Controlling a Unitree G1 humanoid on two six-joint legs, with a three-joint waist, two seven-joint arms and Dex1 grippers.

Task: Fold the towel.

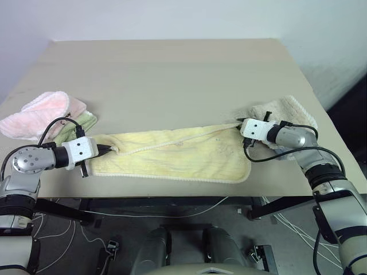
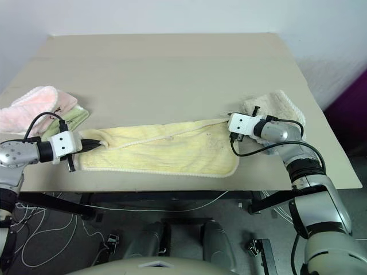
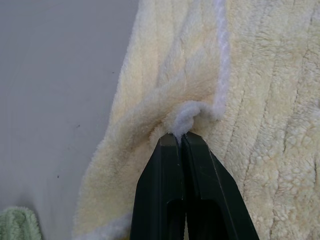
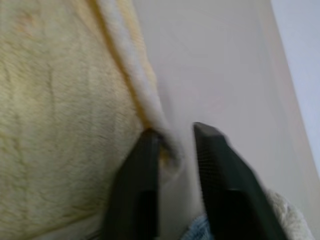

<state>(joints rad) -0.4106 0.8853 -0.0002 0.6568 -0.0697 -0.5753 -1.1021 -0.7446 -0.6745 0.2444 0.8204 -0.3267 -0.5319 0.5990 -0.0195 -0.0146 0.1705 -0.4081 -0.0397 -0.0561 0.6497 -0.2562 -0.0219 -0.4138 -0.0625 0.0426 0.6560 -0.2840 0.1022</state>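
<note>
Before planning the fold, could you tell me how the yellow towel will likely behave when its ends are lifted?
Probably floppy: the towel bunches where the left gripper pinches its edging. Its middle would likely sag and drag on the table. The fluffy pile suggests it won't slip.

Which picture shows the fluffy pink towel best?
The left eye view: the pink towel lies whole at the table's left edge, partly over a green cloth. The right eye view cuts part of it off.
</note>
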